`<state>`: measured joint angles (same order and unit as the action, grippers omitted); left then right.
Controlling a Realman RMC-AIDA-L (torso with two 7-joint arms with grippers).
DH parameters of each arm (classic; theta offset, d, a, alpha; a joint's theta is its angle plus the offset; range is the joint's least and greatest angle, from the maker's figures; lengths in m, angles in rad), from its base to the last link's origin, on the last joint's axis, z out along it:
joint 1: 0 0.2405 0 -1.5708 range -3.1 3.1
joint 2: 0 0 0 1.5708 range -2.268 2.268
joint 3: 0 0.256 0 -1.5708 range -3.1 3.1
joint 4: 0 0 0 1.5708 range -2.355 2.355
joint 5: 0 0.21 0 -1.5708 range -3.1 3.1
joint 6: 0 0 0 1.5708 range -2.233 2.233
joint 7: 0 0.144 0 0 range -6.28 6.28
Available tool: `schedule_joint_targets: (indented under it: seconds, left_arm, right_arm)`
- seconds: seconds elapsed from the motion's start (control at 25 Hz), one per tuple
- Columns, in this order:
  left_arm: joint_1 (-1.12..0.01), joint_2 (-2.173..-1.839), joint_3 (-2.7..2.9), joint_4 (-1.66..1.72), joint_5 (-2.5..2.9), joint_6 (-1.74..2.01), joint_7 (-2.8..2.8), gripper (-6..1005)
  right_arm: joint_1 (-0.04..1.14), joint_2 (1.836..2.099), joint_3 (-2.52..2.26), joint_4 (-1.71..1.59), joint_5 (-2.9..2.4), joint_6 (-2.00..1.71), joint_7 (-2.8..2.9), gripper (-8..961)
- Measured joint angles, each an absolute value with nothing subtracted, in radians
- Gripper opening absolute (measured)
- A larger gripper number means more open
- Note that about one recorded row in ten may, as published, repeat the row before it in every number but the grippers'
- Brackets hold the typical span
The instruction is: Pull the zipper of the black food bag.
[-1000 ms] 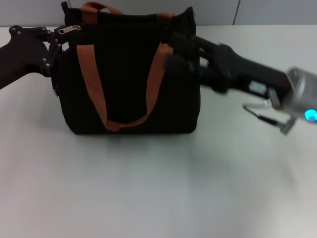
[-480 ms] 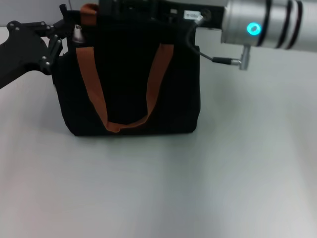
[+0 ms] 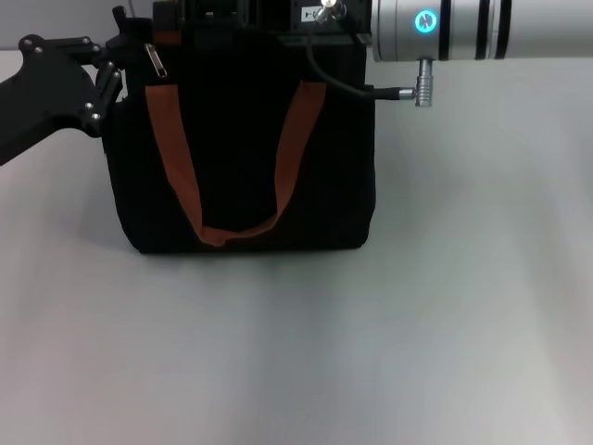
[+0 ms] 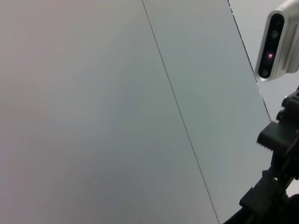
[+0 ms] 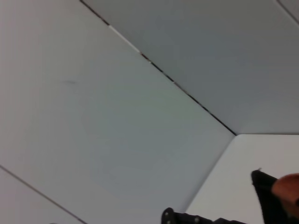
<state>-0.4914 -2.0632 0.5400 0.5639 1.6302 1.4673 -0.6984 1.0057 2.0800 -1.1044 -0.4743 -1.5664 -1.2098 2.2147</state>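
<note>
1. Two risks. Left gripper [image 3: 109, 69] pinches the bag [image 3: 241, 158] corner; a weak pinch lets the bag slide on the surface [image 3: 371, 352].
2. Right gripper [image 3: 199, 13] sits over the top edge near the zipper [image 3: 153, 58], opening can't tell; could miss the tab.

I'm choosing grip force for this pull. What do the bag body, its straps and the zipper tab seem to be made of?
The black food bag: matte black woven fabric, probably; no sheen. Straps: orange-brown flat webbing, hanging limp. The zipper tab: likely metal, a small silvery glinting sliver at the left gripper.
</note>
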Motion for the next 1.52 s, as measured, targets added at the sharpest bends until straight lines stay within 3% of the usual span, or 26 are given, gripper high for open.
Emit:
schedule_joint_targets:
  seconds: [0.4, 0.84, 1.52]
  left_arm:
    - [-0.498, -2.061, 0.54, 0.563, 1.635, 1.452, -0.707, 61]
    - [-0.508, -2.062, 0.549, 0.561, 1.636, 1.442, -0.723, 71]
    - [-0.532, -2.062, 0.579, 0.56, 1.638, 1.44, -0.735, 88]
  right_arm:
    - [1.034, 2.079, -1.105, -0.476, -1.641, -1.187, 2.279, 752]
    - [1.078, 2.081, -1.133, -0.468, -1.675, -1.126, 2.302, 327]
    - [1.12, 2.089, -1.226, -0.463, -1.676, -1.037, 2.329, 323]
